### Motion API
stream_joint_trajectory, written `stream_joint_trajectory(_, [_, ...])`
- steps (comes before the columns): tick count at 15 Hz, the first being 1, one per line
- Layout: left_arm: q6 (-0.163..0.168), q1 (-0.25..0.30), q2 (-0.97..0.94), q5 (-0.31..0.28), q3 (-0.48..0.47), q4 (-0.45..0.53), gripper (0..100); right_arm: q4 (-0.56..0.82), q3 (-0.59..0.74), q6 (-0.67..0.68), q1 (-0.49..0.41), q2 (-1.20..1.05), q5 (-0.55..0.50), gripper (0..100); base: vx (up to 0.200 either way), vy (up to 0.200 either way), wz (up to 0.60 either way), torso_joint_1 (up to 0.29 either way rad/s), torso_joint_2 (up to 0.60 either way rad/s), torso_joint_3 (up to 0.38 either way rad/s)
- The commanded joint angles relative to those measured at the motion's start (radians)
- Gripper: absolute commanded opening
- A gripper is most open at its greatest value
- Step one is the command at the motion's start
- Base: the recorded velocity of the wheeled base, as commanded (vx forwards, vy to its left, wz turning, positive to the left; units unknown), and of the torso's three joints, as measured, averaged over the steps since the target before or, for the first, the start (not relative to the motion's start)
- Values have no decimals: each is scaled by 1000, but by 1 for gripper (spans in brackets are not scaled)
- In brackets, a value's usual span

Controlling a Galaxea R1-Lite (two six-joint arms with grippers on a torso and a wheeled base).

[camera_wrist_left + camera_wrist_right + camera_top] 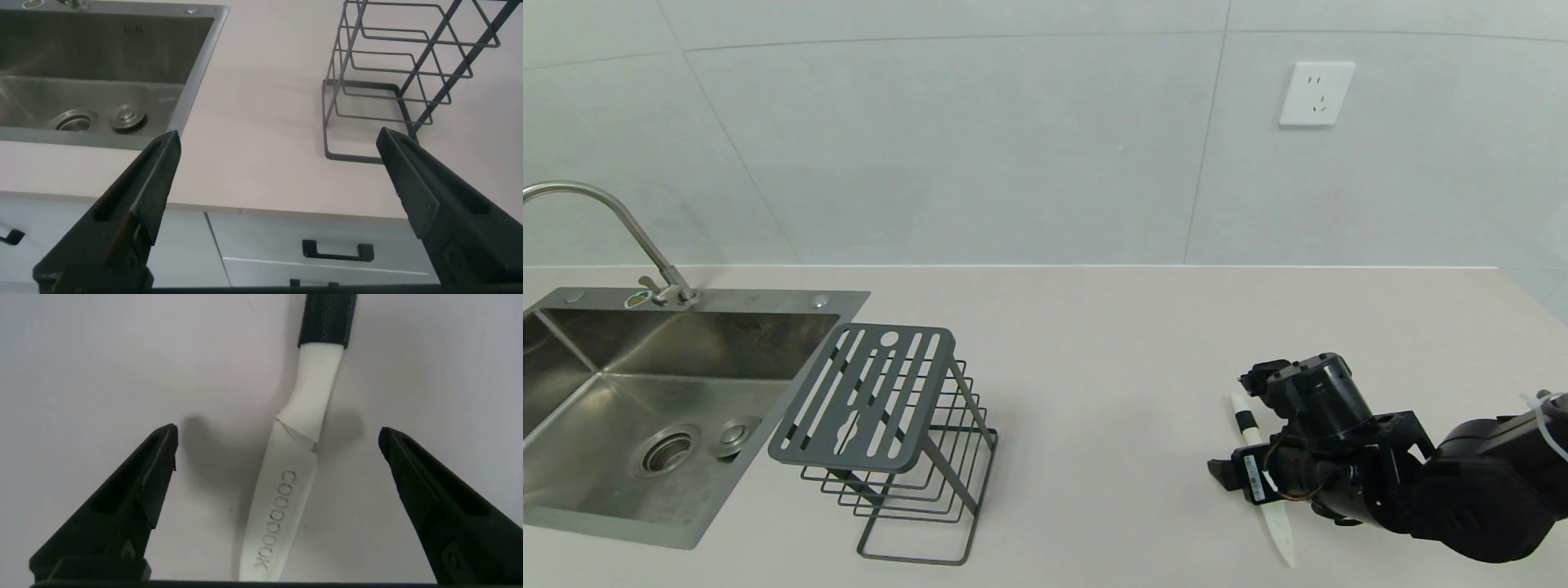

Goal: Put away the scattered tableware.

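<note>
Right fingers [114,514]: spread wide, 1 on each side of the knife [286,490], with a gap on both sides. No contact, nothing held. The fingers are close to the surface [1094,343].

Knife: white blade, handle with 1 black band. It lies flat on the right part of the surface, handle towards the far side, blade tip towards the near edge. The right arm [1462,490] comes in from the near right corner and crosses over the middle of the knife [1276,527].

Left fingers [122,220]: also wide apart and holding nothing, at the near edge of the surface, between sink and rack.

Surroundings: the dark wire rack [866,392] stands left of centre, well apart from the knife. The steel sink [686,304] is just left of the rack, with its faucet [605,204] at the far rim. 1 wall socket [1316,92] is on the far wall, right side.
</note>
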Motion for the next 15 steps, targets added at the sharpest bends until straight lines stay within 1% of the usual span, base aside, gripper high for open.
stream_joint_trajectory(1, [0,0,0,0,0,0,100,-5,5,2,-1,-1,7,100,0,0,0,0,0,0])
stream_joint_trajectory(4, [0,0,0,0,0,0,100,-4,26,2,-4,2,6,100,0,0,0,0,0,0])
stream_joint_trajectory(7, [0,0,0,0,0,0,100,-17,19,1,-21,21,-3,100,0,0,0,0,0,0])
stream_joint_trajectory(12, [0,0,0,0,0,0,100,-25,31,-9,-20,28,-5,100,0,0,0,0,0,0])
stream_joint_trajectory(13, [0,0,0,0,0,0,100,-25,45,-9,-20,30,-5,0,0,0,0,0,0,0])
stream_joint_trajectory(15, [0,0,0,0,0,0,100,-24,75,-9,-20,30,-5,0,0,0,0,0,0,0])
